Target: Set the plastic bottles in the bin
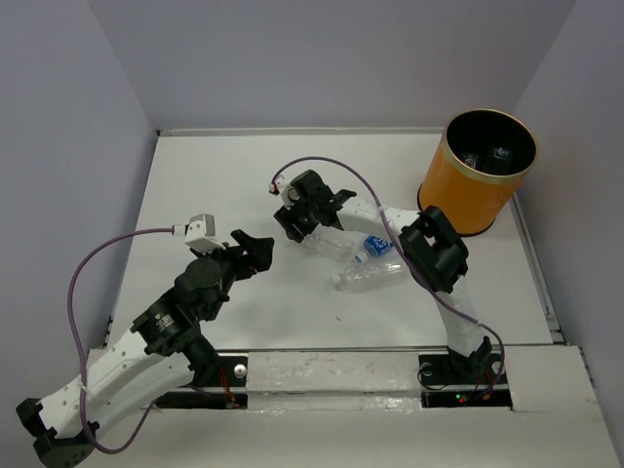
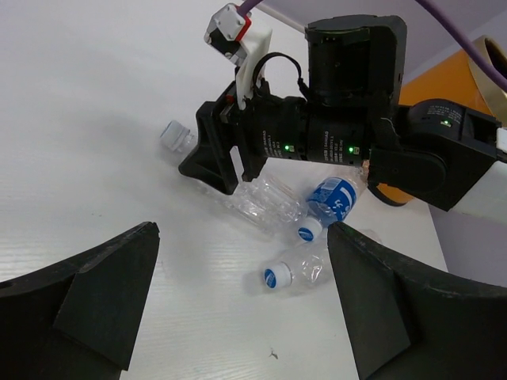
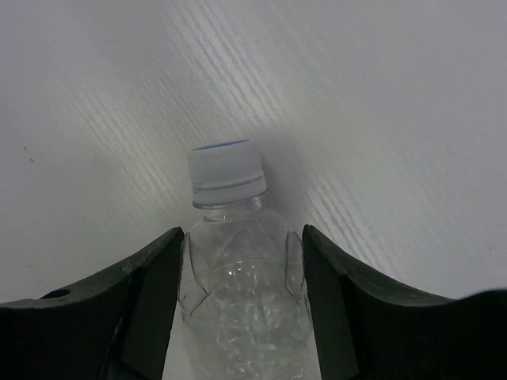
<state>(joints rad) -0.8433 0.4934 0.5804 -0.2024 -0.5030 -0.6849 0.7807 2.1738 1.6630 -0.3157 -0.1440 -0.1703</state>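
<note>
A robot lab cell: a white desk [image 1: 214, 175] boxed by plain pale walls [image 1: 322, 58] at left, top and right, with a left arm [image 1: 127, 361] and right arm [image 1: 453, 307] bolted at the bottom.

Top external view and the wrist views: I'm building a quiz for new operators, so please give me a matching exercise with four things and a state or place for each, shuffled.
Things:
1. bin
2. left pincer
3. right pincer
4. blue-label bottle

States or places:
A. lying on its side, ungripped, beside the right arm
B. open, holding nothing
C. closed around the white-capped bottle
D. orange, standing upright at the far right

Pairs: 1-D, 2-B, 3-C, 4-A
</note>
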